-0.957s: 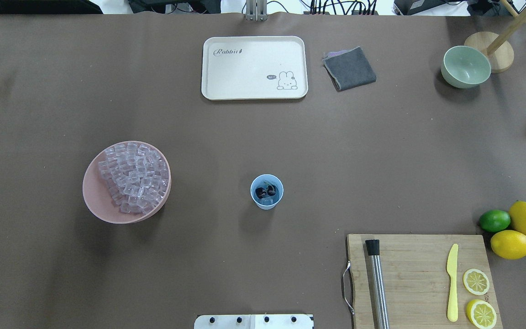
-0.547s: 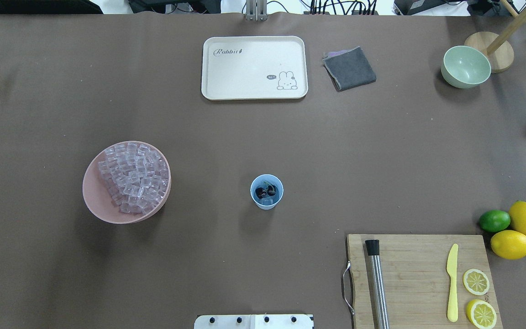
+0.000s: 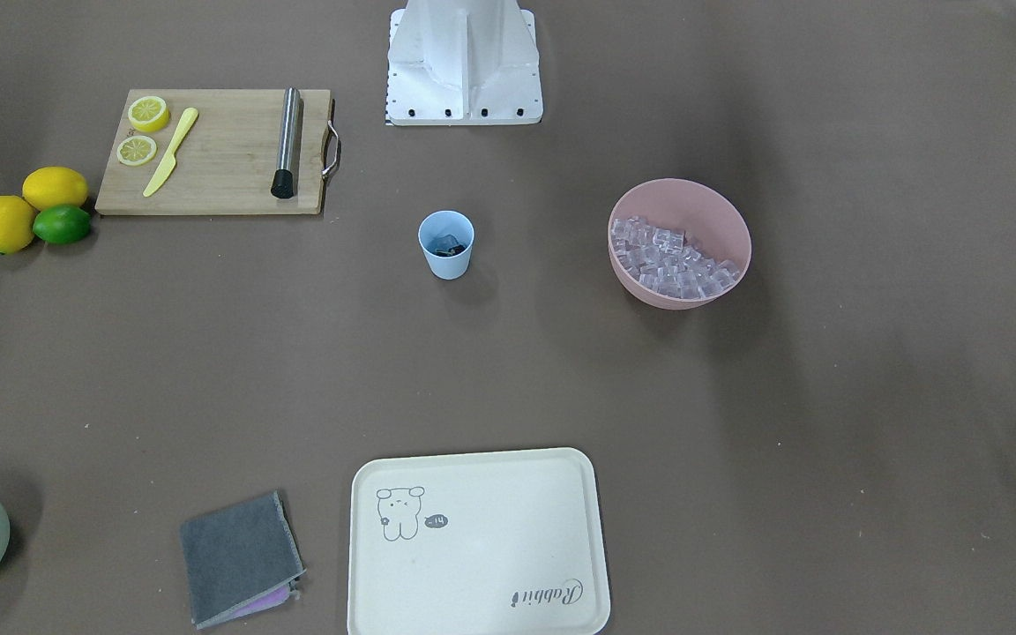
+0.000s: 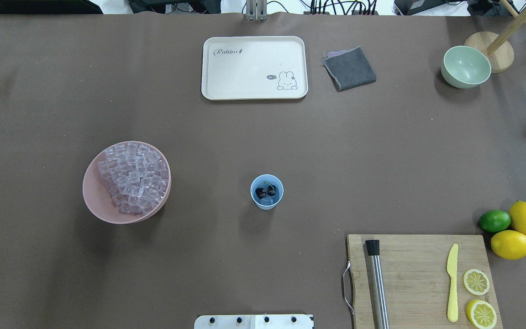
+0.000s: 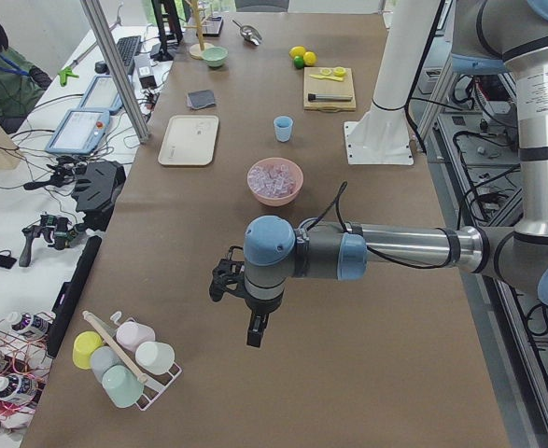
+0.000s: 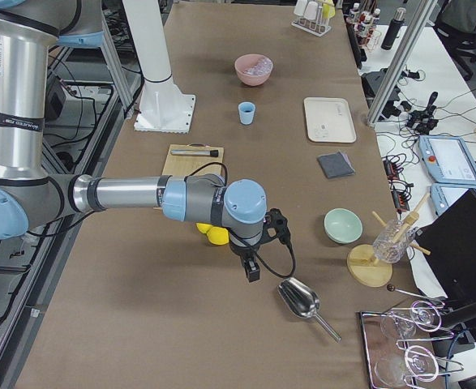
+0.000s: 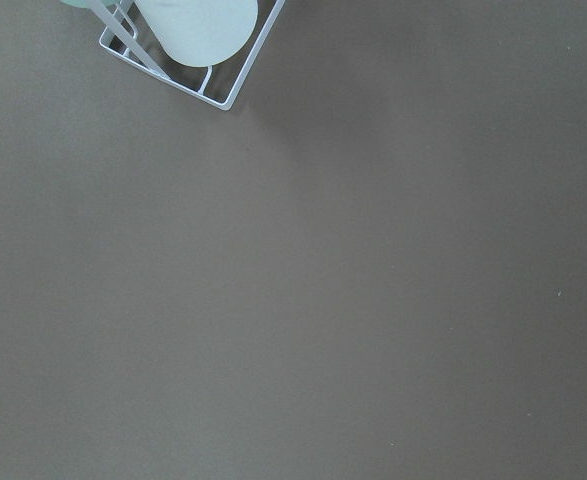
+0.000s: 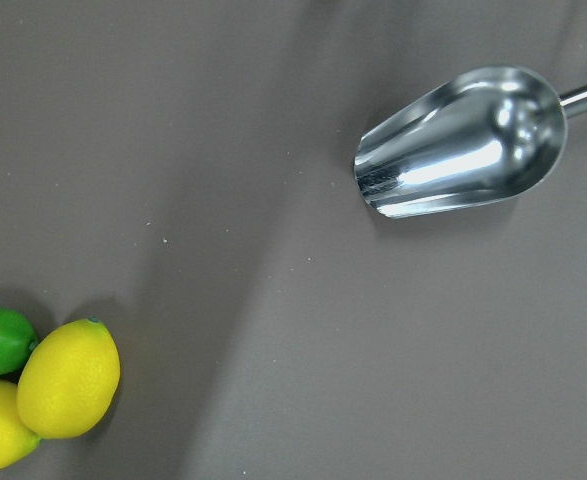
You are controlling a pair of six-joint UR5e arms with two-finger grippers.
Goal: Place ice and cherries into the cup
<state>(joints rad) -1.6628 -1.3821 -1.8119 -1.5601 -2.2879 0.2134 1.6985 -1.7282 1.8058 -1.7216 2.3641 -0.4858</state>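
Observation:
The light-blue cup stands upright mid-table, also in the front-facing view. Dark cherries and a clear ice cube lie inside it. More ice fills the pink bowl to its left. The left gripper hangs over bare table at the robot's far left end, far from the cup. The right gripper hangs at the far right end, beside a metal scoop. Both show only in side views, so I cannot tell whether they are open or shut.
A cream tray, grey cloth and pale green bowl sit at the back. A cutting board holds a muddler, yellow knife and lemon slices. Lemons and a lime lie beside it. A cup rack stands near the left gripper.

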